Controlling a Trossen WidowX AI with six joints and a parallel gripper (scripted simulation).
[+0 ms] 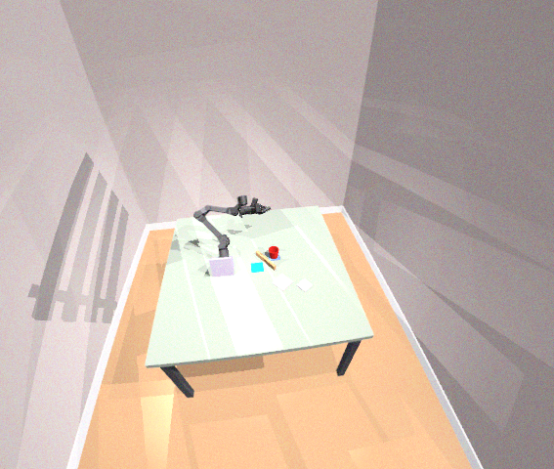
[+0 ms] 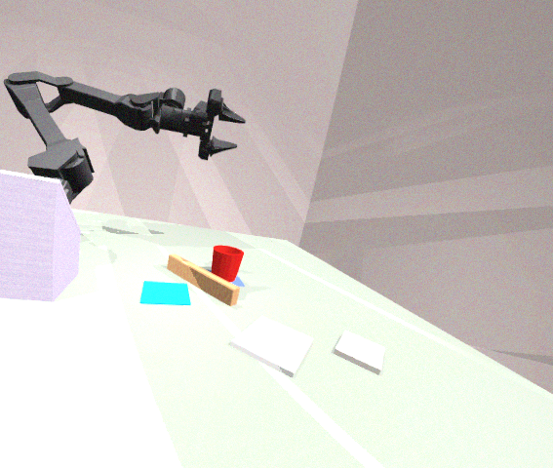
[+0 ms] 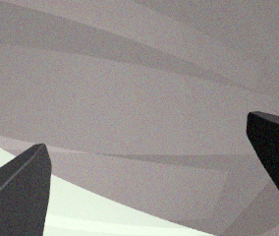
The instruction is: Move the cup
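A red cup (image 1: 273, 251) (image 2: 226, 261) stands upright on a blue pad (image 1: 277, 257) (image 2: 237, 281) near the middle of the pale green table (image 1: 317, 313) (image 2: 417, 403). The marbles inside are hidden by the cup's wall. A cyan pad (image 1: 257, 267) (image 2: 165, 292) lies to the cup's left, past a wooden block (image 1: 265, 260) (image 2: 203, 279). My gripper (image 1: 265, 207) (image 2: 239, 132) (image 3: 150, 140) is open and empty. It hangs high above the table, behind the cup, pointing at the right-hand wall. The wrist view shows only the fingertips, the wall and the table's far edge.
The wooden block lies between the two pads. A lilac box (image 1: 222, 266) (image 2: 9, 236) stands by the arm's base. Two flat white tiles (image 1: 282, 280) (image 2: 273, 344) (image 1: 305, 284) (image 2: 360, 351) lie in front of the pads.
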